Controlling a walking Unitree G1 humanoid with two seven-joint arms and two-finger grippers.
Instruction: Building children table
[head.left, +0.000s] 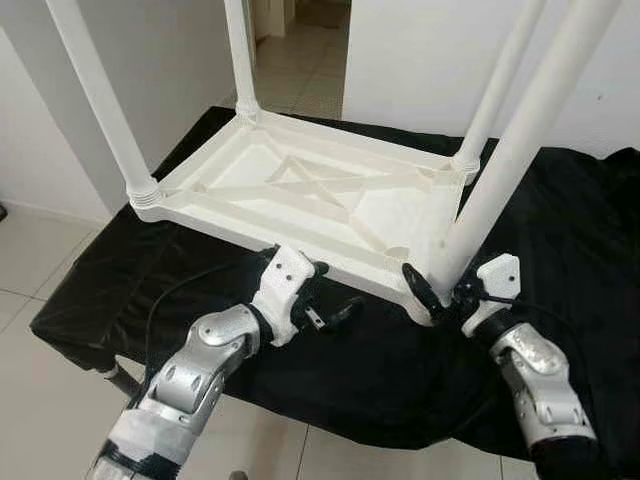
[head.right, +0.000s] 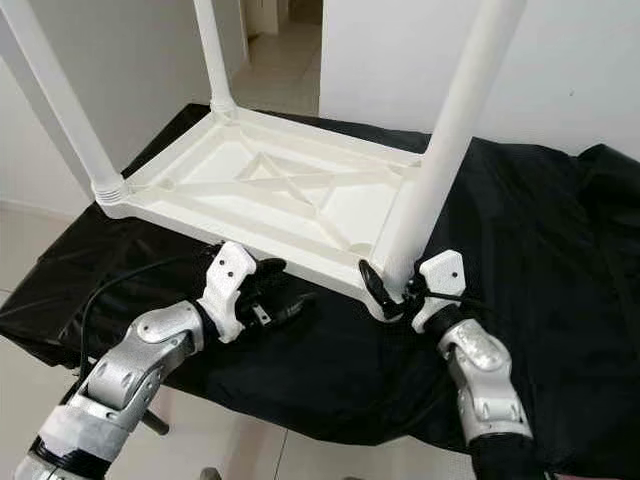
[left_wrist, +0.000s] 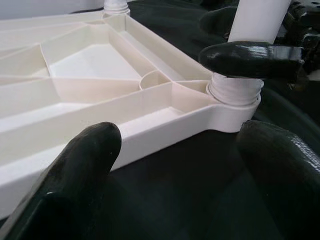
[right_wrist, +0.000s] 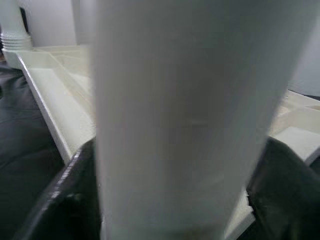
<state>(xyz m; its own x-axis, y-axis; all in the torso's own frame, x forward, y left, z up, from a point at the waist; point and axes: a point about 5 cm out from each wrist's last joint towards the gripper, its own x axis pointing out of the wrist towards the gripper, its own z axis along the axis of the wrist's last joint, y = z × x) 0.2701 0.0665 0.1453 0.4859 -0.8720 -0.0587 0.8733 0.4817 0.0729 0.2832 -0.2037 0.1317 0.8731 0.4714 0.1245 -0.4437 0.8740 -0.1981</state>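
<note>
A white plastic children's table top (head.left: 300, 205) lies upside down on a black cloth, with its legs pointing up. My right gripper (head.left: 443, 290) is shut on the near right leg (head.left: 520, 140), just above its socket at the corner. In the right wrist view that leg (right_wrist: 185, 115) stands between the two black fingers (right_wrist: 75, 195). My left gripper (head.left: 335, 290) is open and is held low over the cloth by the top's front edge, with nothing in it. In the left wrist view its fingers (left_wrist: 75, 175) frame the front rim and the leg socket (left_wrist: 235, 90).
The black cloth (head.left: 380, 370) covers a work table whose front edge is close to me. Three other white legs stand up, at the near left (head.left: 105, 110), far left (head.left: 240, 55) and far right (head.left: 500, 85). Tiled floor (head.left: 40, 250) lies to the left, and a doorway (head.left: 300, 40) is behind.
</note>
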